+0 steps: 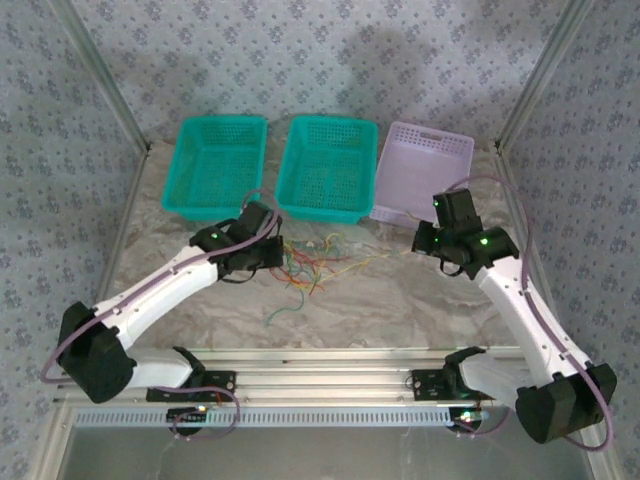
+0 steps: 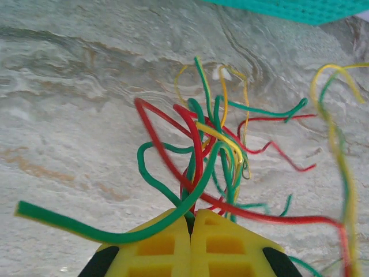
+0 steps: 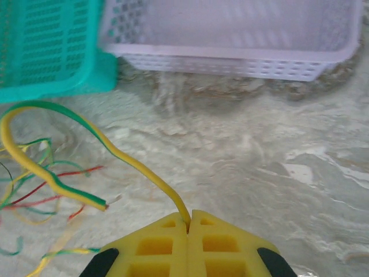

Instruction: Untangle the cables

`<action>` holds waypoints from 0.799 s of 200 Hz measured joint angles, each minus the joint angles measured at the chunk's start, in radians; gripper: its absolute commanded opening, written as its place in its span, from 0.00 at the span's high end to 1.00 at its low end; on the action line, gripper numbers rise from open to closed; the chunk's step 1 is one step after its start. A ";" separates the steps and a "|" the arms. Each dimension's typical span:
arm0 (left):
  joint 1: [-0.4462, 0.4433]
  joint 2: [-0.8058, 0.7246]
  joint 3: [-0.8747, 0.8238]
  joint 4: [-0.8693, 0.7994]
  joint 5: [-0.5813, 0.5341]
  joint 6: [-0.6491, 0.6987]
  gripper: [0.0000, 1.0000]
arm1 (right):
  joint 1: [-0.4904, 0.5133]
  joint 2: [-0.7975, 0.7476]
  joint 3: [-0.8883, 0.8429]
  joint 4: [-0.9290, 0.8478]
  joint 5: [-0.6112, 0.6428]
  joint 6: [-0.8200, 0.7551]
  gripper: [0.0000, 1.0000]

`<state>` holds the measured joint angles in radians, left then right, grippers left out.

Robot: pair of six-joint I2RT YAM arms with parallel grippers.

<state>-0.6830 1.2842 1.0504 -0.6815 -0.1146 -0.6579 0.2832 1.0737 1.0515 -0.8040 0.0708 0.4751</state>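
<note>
Bright, soft, even light; faint shadow beneath the lilac basket (image 3: 242, 60). Left wrist view: cables (image 2: 196, 147) blur at 3 o'clock.

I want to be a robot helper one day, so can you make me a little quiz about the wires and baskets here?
1. True or false: the right hand is shut on a yellow-and-green cable.
2. Which colour is the basket nearest the right hand? A teal, B lilac, C red.
3. Fill in: the left hand pinches a ____ of tangled cables.
Key: 1 true; 2 B; 3 bunch.
</note>
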 measured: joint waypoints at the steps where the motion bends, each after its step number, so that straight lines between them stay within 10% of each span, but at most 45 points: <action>1: 0.003 -0.002 0.000 0.000 0.000 0.001 1.00 | -0.002 0.000 -0.001 0.000 0.000 0.000 1.00; 160: 0.241 -0.193 0.001 -0.141 -0.029 0.086 1.00 | -0.176 -0.259 -0.062 0.005 0.232 0.151 1.00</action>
<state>-0.4419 1.0908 1.0512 -0.8223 -0.1432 -0.5716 0.1070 0.8146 0.9894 -0.7990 0.3031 0.6266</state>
